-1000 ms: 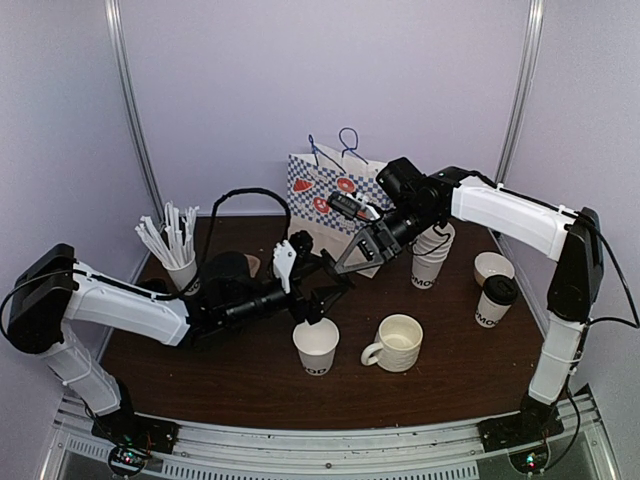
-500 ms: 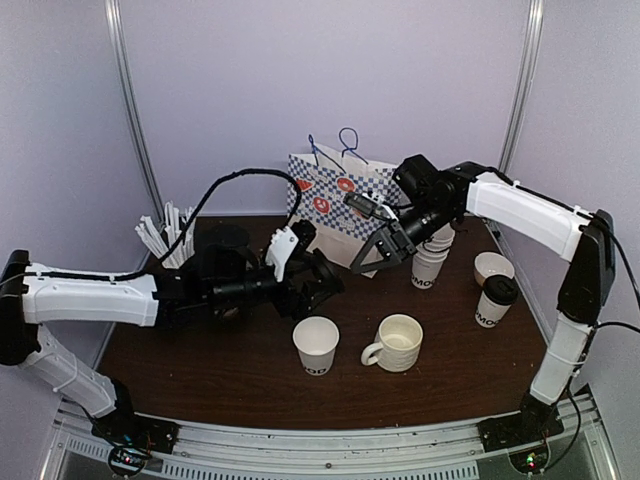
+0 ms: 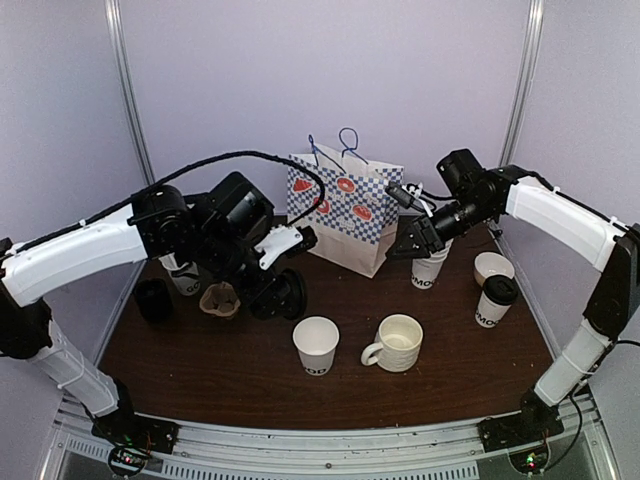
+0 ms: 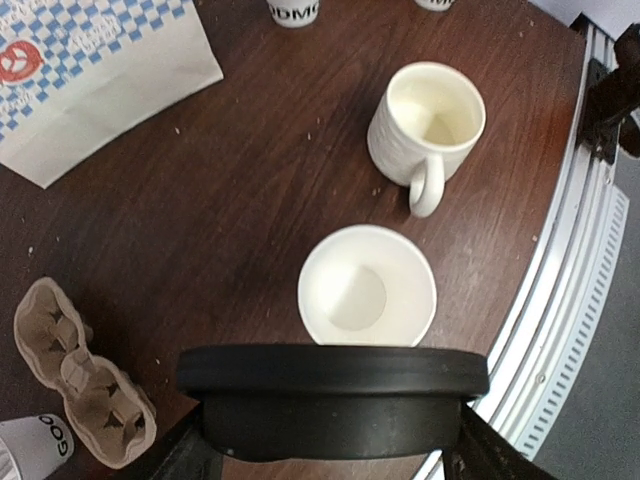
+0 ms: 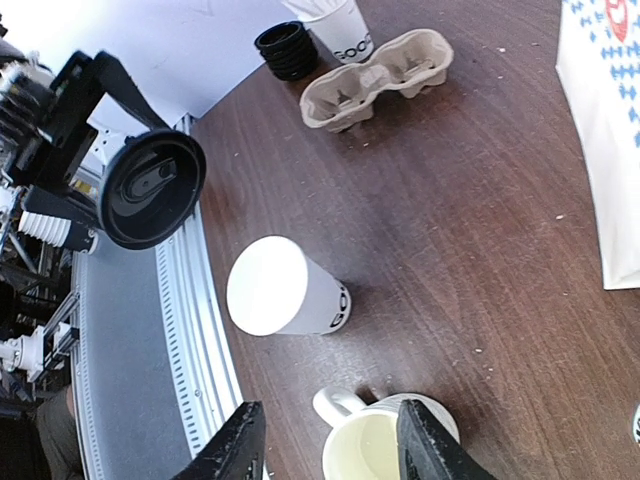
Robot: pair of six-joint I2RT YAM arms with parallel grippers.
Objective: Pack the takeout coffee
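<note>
Upright near the right edge of the table point(image 3: 200, 380): a lidded paper cup point(image 3: 494, 300), white, black lid on, black lettering low on its side. Just behind it, a lidless cup point(image 3: 493, 267).

Front and centre, a second lettered cup, an open paper cup point(image 3: 316, 346), upright, its white bottom showing in the left wrist view. Just to its right, not touching, a white handled mug point(image 3: 397, 342).

Pinched across its width in the left gripper point(image 3: 274, 292): a loose black lid point(image 4: 333, 392), held in the air up and to the left of the open paper cup, apart from its rim. Seen from the right wrist, tilted, with its round face showing.

Right gripper point(image 3: 410, 242) with fingers point(image 5: 236, 448) partly open and holding nothing, hanging above the table. In the top view, placed between a blue-checked paper bag point(image 3: 345, 212) and a stack of cups point(image 3: 430, 262).

Bag upright at the back of the table, blue cord handles up.

Left of the held lid, a pulp cup carrier point(image 3: 220, 298) lying flat. Beside that, a stack of black lids point(image 3: 152, 300). Behind the carrier, a cup of white sticks point(image 5: 340, 35), largely hidden by the left arm in the top view.
</note>
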